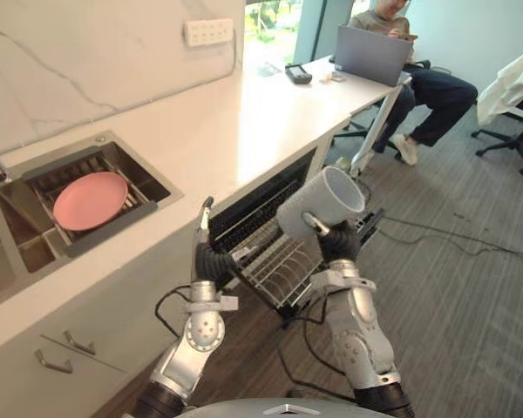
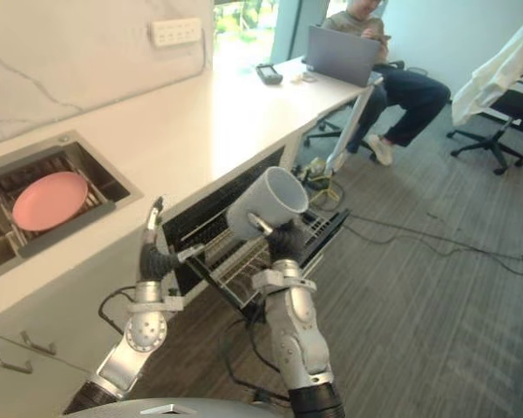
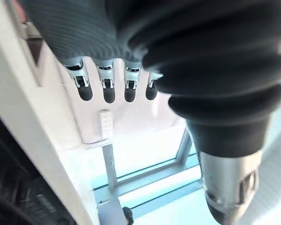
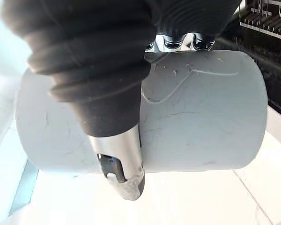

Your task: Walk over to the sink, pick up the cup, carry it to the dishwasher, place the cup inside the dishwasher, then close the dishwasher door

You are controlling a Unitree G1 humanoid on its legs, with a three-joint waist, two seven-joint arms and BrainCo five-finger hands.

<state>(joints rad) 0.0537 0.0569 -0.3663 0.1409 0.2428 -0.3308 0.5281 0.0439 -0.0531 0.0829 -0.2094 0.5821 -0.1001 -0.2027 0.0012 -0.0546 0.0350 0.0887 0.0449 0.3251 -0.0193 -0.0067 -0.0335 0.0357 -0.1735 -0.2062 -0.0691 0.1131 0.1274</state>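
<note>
Cup (image 1: 318, 205): tilted, above the pulled-out dishwasher rack (image 1: 275, 266), right robot hand (image 1: 338, 242) curled round it. Left robot hand (image 1: 211, 261): fingers straight, just beside the rack. Pink plate (image 1: 90, 199): in sink (image 1: 126, 222), well apart from the rack.

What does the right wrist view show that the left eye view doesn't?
Right wrist view: the right hand pressing its thumb across the cup, whose wall bears scratches. Left eye view: the pink plate in the sink, the open left hand beside the pulled-out dishwasher rack, and a seated person. Both: the cup held in the right hand, near the rack.
</note>
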